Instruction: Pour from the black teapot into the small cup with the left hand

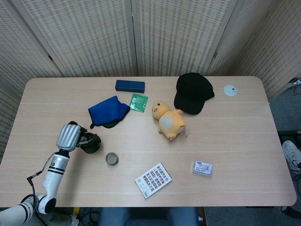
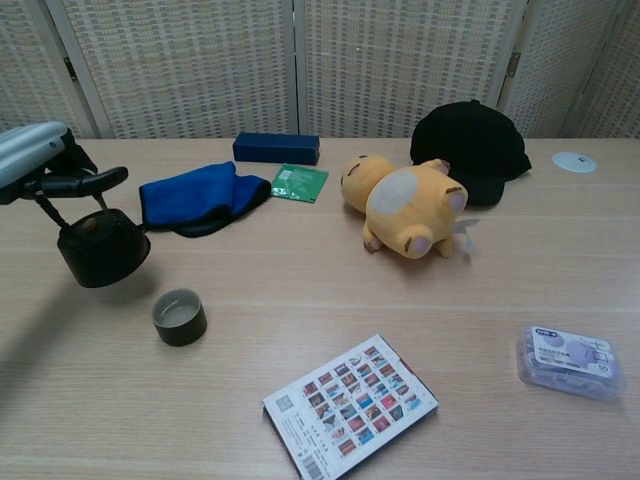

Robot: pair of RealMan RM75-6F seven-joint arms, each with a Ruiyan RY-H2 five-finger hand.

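The black teapot [image 2: 100, 252] [image 1: 91, 143] is low over the table at the left, behind and left of the small cup [image 2: 180, 317] [image 1: 112, 158]. My left hand [image 2: 42, 163] [image 1: 70, 136] is above and left of the pot. Its fingers [image 2: 88, 181] reach out over the lid, and the thin wire handle rises to them, so the hand holds the pot by that handle. Whether the pot's base touches the table cannot be told. The round, dark cup stands upright and apart from the pot. My right hand is in neither view.
A blue cloth [image 2: 200, 195] lies just behind the teapot. Further back and right are a blue box [image 2: 276, 148], a green packet [image 2: 300, 183], a yellow plush toy [image 2: 405, 210] and a black cap [image 2: 472, 140]. A card sheet [image 2: 350, 405] and a small plastic box [image 2: 566, 360] lie near the front.
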